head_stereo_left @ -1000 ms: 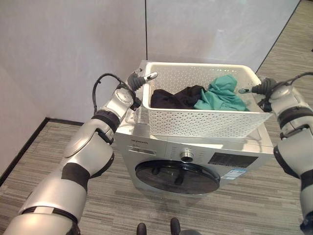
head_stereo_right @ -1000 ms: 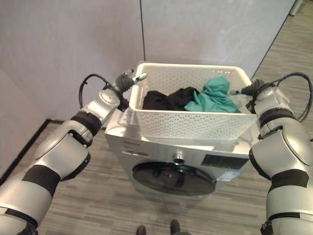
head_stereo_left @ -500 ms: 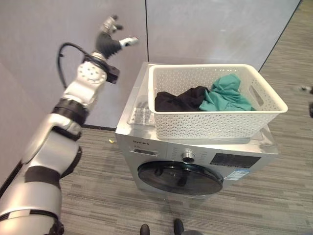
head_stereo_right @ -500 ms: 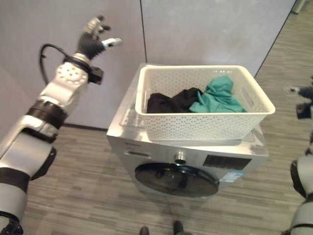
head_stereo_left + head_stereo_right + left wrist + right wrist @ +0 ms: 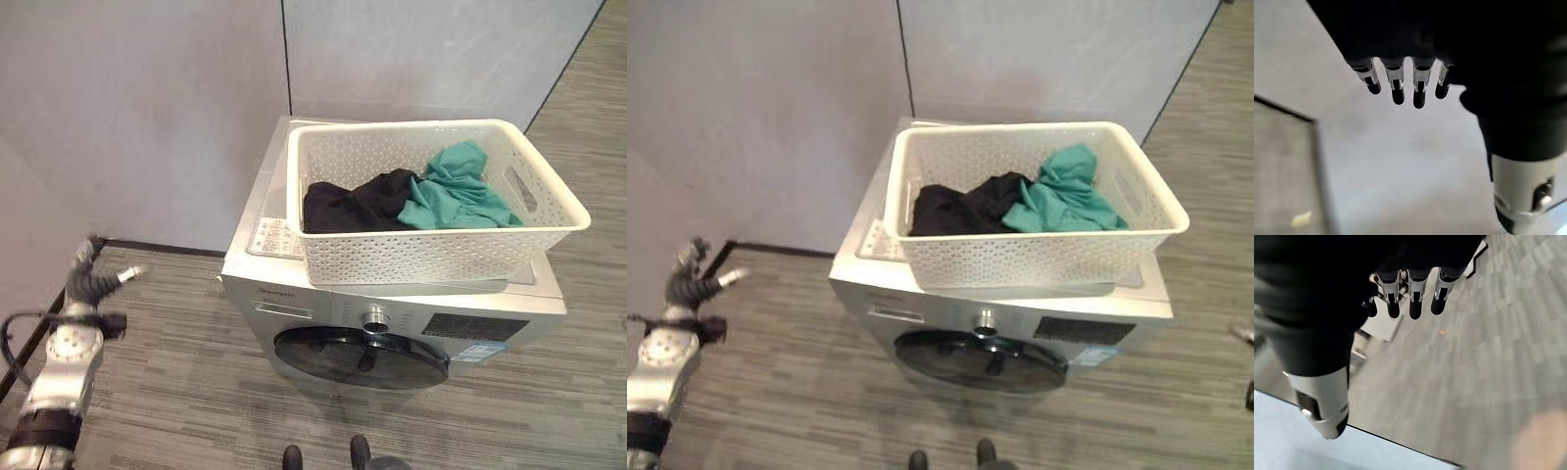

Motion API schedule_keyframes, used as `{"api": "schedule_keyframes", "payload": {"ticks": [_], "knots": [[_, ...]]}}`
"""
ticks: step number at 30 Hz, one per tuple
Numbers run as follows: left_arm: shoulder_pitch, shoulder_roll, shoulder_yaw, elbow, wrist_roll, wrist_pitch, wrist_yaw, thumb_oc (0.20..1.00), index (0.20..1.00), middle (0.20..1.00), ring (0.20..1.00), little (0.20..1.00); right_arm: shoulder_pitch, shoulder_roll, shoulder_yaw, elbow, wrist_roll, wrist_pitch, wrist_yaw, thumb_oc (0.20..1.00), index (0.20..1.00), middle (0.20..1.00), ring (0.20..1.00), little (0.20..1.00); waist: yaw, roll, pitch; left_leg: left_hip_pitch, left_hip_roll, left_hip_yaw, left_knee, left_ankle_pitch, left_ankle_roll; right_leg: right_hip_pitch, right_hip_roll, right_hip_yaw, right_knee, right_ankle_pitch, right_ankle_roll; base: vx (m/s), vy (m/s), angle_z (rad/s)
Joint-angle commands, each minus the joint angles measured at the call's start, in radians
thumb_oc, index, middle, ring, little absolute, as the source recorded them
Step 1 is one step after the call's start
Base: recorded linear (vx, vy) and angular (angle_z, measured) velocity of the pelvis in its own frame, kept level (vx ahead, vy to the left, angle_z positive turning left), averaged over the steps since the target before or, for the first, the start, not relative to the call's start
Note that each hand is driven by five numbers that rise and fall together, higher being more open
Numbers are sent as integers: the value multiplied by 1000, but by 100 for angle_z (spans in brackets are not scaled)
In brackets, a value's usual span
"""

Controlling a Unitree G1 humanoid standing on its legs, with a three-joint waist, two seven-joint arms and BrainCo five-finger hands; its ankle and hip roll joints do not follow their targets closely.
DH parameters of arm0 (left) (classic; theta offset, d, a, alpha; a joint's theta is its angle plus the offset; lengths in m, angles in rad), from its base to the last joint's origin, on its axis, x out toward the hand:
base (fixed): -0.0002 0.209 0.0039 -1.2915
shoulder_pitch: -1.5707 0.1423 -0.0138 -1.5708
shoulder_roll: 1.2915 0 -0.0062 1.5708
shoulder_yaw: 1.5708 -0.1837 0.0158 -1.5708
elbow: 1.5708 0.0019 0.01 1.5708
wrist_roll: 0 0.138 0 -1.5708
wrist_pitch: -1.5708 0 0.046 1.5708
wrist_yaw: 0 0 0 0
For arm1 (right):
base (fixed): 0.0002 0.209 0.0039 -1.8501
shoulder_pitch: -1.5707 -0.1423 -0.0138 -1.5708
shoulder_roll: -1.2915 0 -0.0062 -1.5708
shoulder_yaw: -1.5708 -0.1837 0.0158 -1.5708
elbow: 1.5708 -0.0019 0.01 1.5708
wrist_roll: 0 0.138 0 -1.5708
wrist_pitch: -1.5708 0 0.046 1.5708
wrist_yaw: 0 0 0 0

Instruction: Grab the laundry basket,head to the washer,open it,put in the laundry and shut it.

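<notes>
White laundry basket (image 5: 431,250) rests atop the washer (image 5: 392,323) on grey striped floor (image 5: 176,392).

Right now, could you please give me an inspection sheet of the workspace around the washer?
Surface: washer top carries the basket; a label sheet lies on its left part.
Job's things: white laundry basket holds black garment and teal garment; round door closed.
Clutter: nothing seen.
Hands: left hand low beside the washer, fingers relaxed, holding nothing; right hand open over the floor.
Cables: black cable loops at the left arm's wrist.
Surroundings: grey wall panels, striped floor.
</notes>
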Motion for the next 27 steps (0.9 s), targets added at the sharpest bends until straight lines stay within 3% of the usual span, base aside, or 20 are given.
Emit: {"api": "schedule_keyframes", "payload": {"ticks": [1, 2, 3, 6, 8, 9, 11, 13, 16, 21, 27], "knots": [[-43, -30, 13, -19, 35, -34, -28, 1000, 1000, 1000, 1000, 1000, -31, -71, 39, 64, -35, -23, 26, 1000, 1000, 1000, 1000, 1000, 44, 1, -65, 11, 93, 29, 6, -41, -69, 13, -31, 7, 9, -39, 58, -22, -42, -4], [-39, -31, 16, -22, 36, -34, -28, 1000, 1000, 1000, 1000, 1000, -34, -73, 43, 67, -34, -25, 26, 1000, 1000, 1000, 1000, 1000, 42, 1, -66, 11, 93, 29, 6, -41, -69, 12, -31, 8, 9, -39, 58, -38, -43, -5], [36, -90, 34, -48, 39, -42, -26, 1000, 1000, 1000, 1000, 1000, -28, -18, 94, 118, -35, -23, 52, 1000, 1000, 1000, 1000, 1000, 57, -5, -57, 7, 93, 27, 6, -38, -68, 9, -31, 8, 9, -38, 55, -34, -39, -6], [134, -162, 37, -48, 62, -49, -37, 1000, 1000, 1000, 1000, 1000, -15, 78, 171, 202, -35, -29, 85, 1000, 1000, 1000, 1000, 1000, 70, -13, -53, 5, 94, 28, 6, -37, -65, 7, -30, 7, 9, -38, 52, -28, -41, 0], [180, -246, 7, 27, 24, -41, -57, 1000, 1000, 1000, 1000, 1000, -3, 165, 246, 240, -42, -28, 118, 1000, 1000, 1000, 1000, 1000, 77, -16, -47, 8, 96, 25, 6, -43, -63, 13, -27, 3, 9, -47, 49, -3, -20, 0], [179, -245, 7, 30, 24, -43, -57, 1000, 1000, 1000, 1000, 1000, -3, 165, 248, 242, -42, -29, 118, 1000, 1000, 1000, 1000, 1000, 76, -16, -46, 10, 96, 25, 6, -44, -63, 14, -27, 2, 9, -48, 49, 1, -28, 4], [177, -289, -48, 131, 30, -35, -64, 1000, 1000, 1000, 1000, 1000, -32, 222, 316, 292, -31, -33, 130, 1000, 1000, 1000, 1000, 1000, 81, -19, -42, 8, 95, 23, 6, -40, -62, 14, -26, 1, 9, -49, 46, -35, -22, 7], [120, -360, -127, 366, 40, -27, -47, 1000, 1000, 1000, 1000, 1000, -99, 312, 436, 420, -22, -47, 120, 1000, 1000, 1000, 1000, 1000, 87, -24, -39, 6, 96, 19, 6, -34, -63, 13, -25, -4, 9, -48, 44, -42, -31, 6], [69, -401, -175, 531, 83, -29, -22, 1000, 1000, 1000, 1000, 1000, -153, 364, 521, 494, -50, -58, 99, 1000, 1000, 1000, 1000, 1000, 90, -27, -39, 4, 97, 13, 6, -31, -64, 14, -25, -9, 9, -49, 43, -9, -8, 1], [-2, -462, -248, 798, 149, -18, 24, 1000, 1000, 1000, 1000, 1000, -208, 393, 680, 458, -170, -63, 58, 1000, 1000, 1000, 1000, 1000, 91, -37, -42, 0, 98, 14, 6, -27, -67, 8, -23, -12, 9, -50, 43, -9, -12, 0], [-14, -464, -244, 846, 169, -17, 33, 1000, 1000, 1000, 1000, 1000, -197, 337, 722, 297, -326, -49, 23, 1000, 1000, 1000, 1000, 1000, 79, -41, -45, -1, 101, 23, 6, -30, -70, 8, -23, -10, 9, -50, 45, 0, 0, 0]]}}
